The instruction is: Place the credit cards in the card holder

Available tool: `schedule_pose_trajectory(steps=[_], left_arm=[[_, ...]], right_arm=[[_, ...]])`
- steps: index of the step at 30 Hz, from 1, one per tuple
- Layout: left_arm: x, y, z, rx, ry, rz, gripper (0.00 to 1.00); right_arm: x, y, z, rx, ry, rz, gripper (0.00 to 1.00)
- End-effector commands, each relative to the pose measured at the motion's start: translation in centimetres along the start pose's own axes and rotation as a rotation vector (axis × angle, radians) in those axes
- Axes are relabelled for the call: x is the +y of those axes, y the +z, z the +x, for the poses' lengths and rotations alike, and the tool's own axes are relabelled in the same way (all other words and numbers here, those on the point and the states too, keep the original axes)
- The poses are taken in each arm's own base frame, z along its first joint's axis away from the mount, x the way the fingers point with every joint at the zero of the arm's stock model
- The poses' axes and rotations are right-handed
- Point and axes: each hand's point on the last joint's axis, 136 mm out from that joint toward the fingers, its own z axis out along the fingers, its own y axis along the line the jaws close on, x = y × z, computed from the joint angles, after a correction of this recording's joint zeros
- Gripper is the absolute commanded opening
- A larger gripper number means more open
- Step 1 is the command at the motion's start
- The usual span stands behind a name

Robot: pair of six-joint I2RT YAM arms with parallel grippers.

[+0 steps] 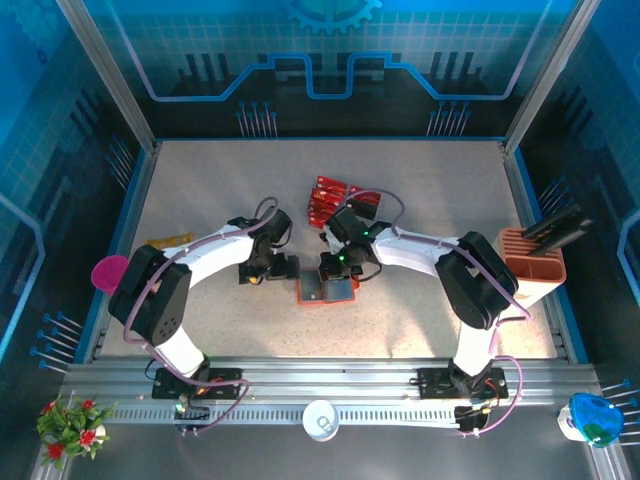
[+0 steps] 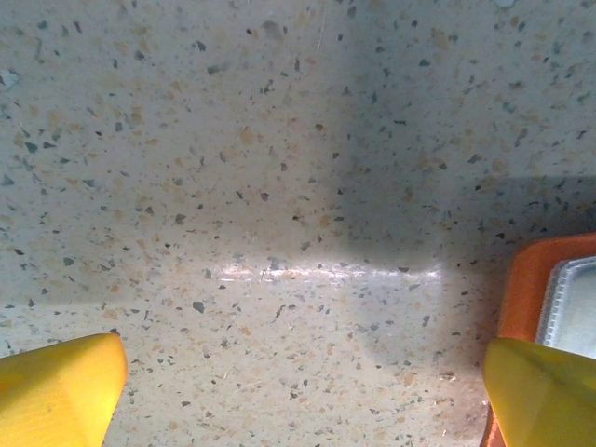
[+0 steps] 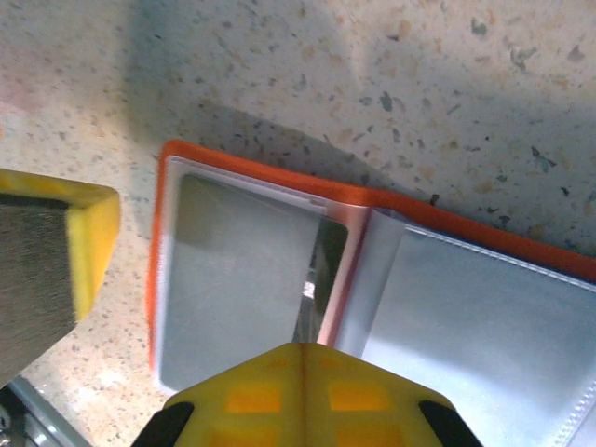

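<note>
Mid-table by the bases, card holder [image 1: 325, 289] lies open, long axis left-right. Left gripper [image 1: 273, 270] sits just left, jaws spread, empty. Right gripper [image 1: 338, 270] hovers over its fold, jaws pressed together. Farther back lie red credit cards [image 1: 329, 200], likely nearer the right arm.

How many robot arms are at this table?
2. The left arm reaches from the lower left, the right arm from the lower right; both end by the orange wallet.
</note>
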Motion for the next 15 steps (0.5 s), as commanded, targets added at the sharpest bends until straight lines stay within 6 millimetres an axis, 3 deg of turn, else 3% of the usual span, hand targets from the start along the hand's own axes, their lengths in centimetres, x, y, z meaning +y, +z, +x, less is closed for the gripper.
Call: schedule_pose_trajectory(steps=[1,15], left_arm=[[0.1,0.6,0.0,0.022,0.002,-0.012,0.99],[0.3,2.9,0.3,0.07,0.031,-0.038,0.99]], right_arm=[[0.1,0.4,-0.4,0.009,0.009,-0.008,0.0],[-0.5,1.9,-0.1,0.043,0.012,0.01,0.0]])
